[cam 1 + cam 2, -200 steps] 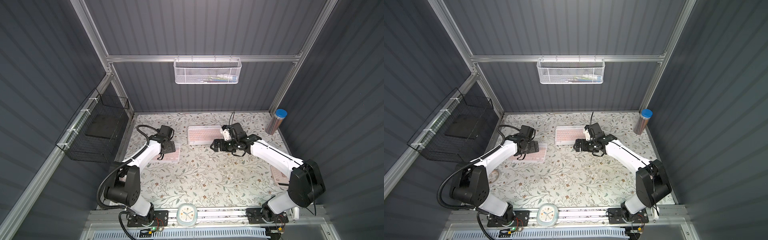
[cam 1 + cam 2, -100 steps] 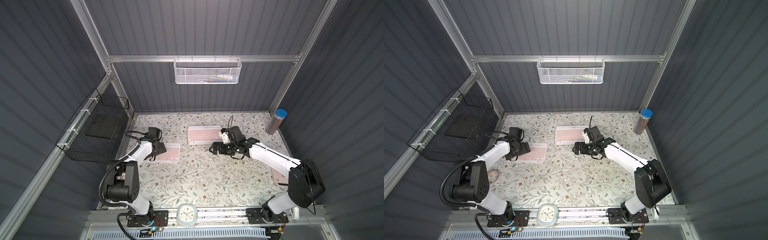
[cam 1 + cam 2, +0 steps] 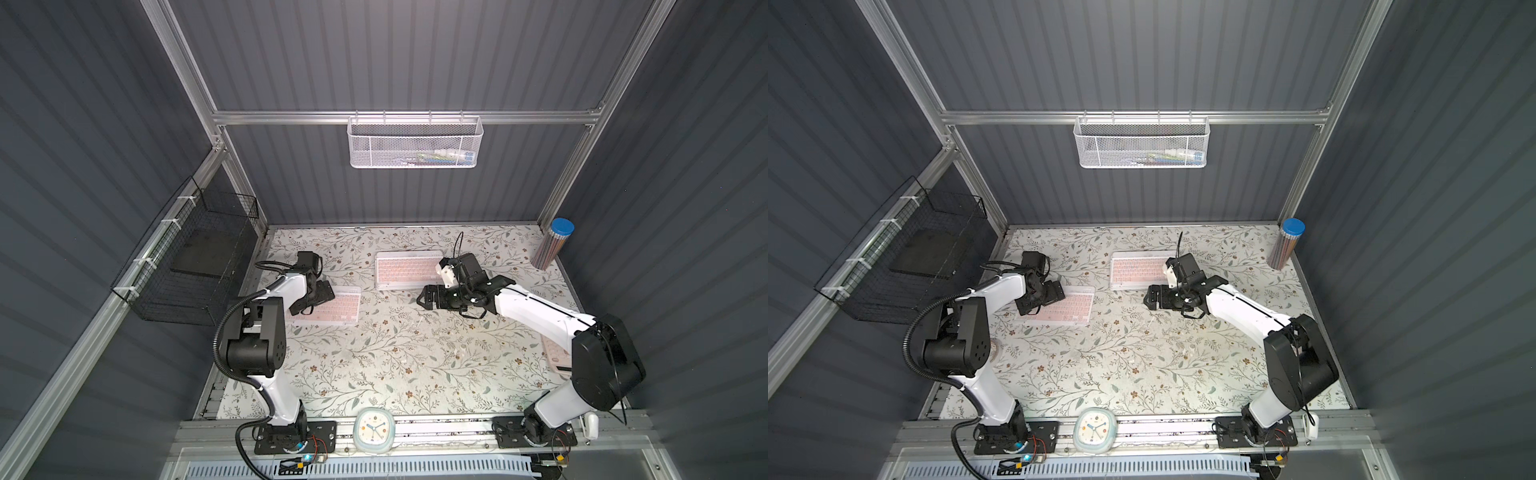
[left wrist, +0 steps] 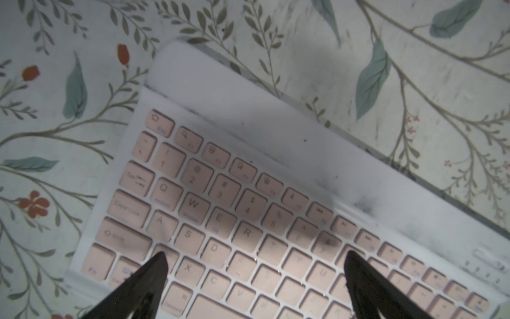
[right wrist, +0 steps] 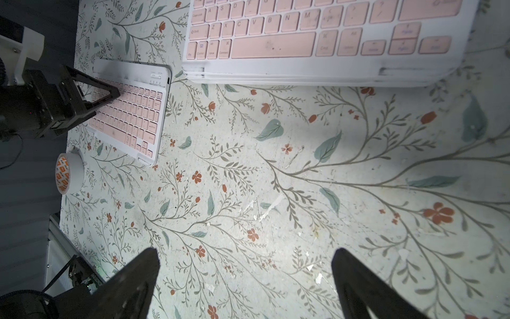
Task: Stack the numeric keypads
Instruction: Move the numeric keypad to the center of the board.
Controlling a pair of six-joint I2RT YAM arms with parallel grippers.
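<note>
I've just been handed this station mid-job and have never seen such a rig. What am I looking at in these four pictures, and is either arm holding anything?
Two white robot arms stand at the near edge of a floral table. Two pictures look down from two overhead cameras. The other two come from a camera on each wrist. The left tool hangs open over a pink-keyed keypad, holding nothing. The right tool is open over bare table, beside a keypad pile at the back; the right wrist view shows layered edges there. Also present: a tape roll, a clock and a pencil tube.
</note>
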